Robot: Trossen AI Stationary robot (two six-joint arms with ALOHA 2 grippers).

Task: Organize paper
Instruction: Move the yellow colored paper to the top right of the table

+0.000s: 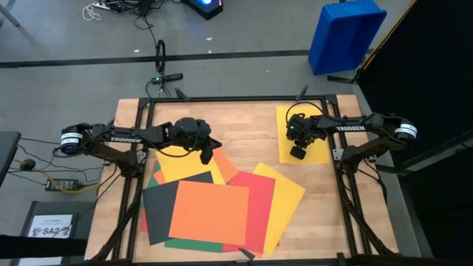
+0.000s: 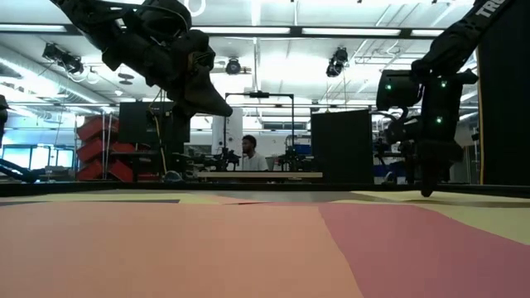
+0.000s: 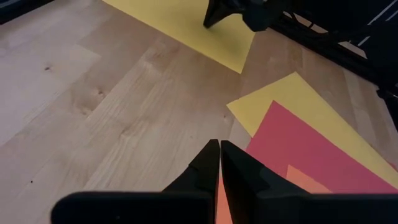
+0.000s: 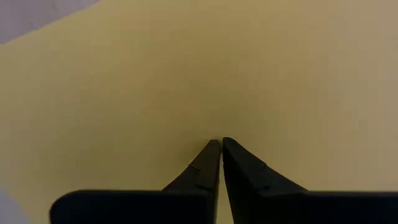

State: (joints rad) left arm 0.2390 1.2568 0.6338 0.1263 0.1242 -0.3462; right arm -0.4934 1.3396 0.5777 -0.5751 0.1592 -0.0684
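The right gripper (image 1: 298, 153) has its jaws closed, tips down on a lone yellow sheet (image 1: 319, 118) that lies flat on the table (image 1: 251, 125), well apart from the rest of the paper. The right wrist view shows nothing but yellow ahead of the shut fingers (image 4: 211, 163), and the low view has the tips meeting the sheet or nearly so; real contact cannot be confirmed. Nothing is held between the jaws.

The left gripper (image 1: 207, 155) also has its jaws closed and empty. It hangs above the table, tilted, at the far edge of the loose pile (image 1: 222, 210): orange on top, dark grey, red, green and more yellow fanned out beneath, all overlapping and askew. Ahead of these jaws lie bare wood, a red sheet (image 3: 311, 149) over a yellow corner, and farther off the lone yellow sheet with the right gripper on it.

It looks as if the right arm is set to slide the lone sheet by pressing on it. The risks, as I judge them:

- Too little pressure, and the tips skid across the matte sheet, leaving it behind.
- Too much pressure, and the thin sheet buckles or creases ahead of the tips.
- A push off the sheet's middle would turn it, so it arrives crooked.
- The sheet's leading edge could catch the pile's yellow corner and ride under or shove the stack.
- The left arm, coming down on the pile, could drag the top sheets askew.
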